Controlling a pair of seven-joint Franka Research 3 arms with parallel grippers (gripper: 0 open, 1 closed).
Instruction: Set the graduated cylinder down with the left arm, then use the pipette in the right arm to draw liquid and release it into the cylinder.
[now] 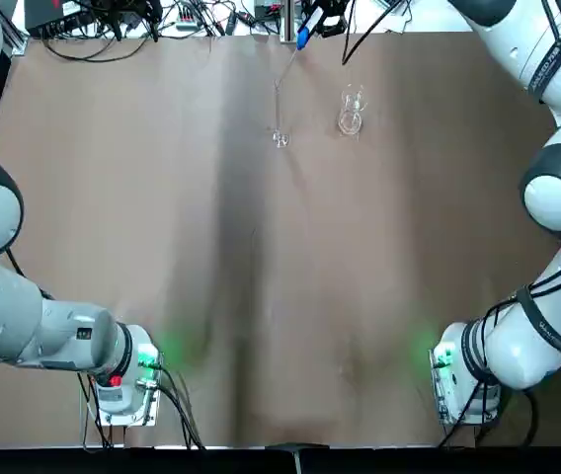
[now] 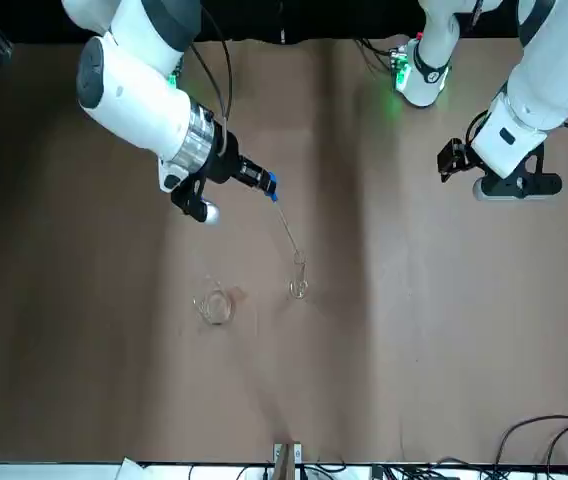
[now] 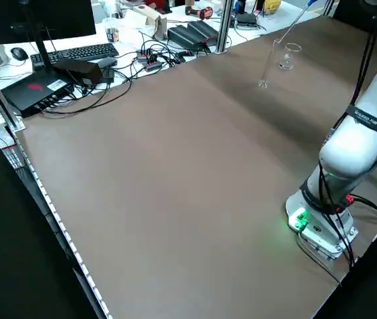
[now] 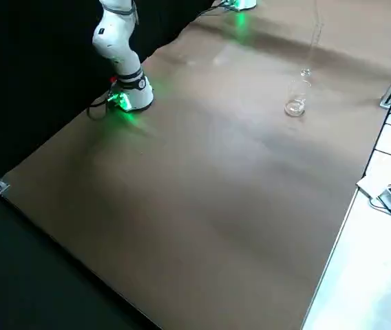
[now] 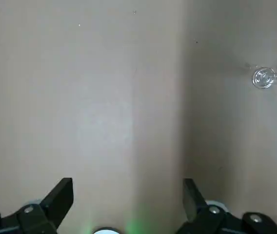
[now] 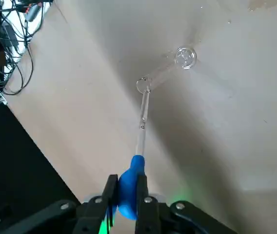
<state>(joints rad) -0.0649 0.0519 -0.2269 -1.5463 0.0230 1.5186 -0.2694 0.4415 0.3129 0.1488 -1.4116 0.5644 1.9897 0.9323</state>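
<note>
Toward the far side of the table (image 1: 113,247) I see the cylinder (image 2: 298,275) standing upright on its small foot, free of any grip. My pipette (image 6: 142,122) slants down to its mouth, and the tip looks to be at or just inside the rim, though I can't quite tell. My right gripper (image 6: 124,187) is clamped on the blue bulb (image 6: 130,187). A squat beaker (image 2: 214,305) stands near the cylinder, apart from it. My left gripper (image 5: 128,197) hangs near its base, fingers spread wide, holding nothing.
</note>
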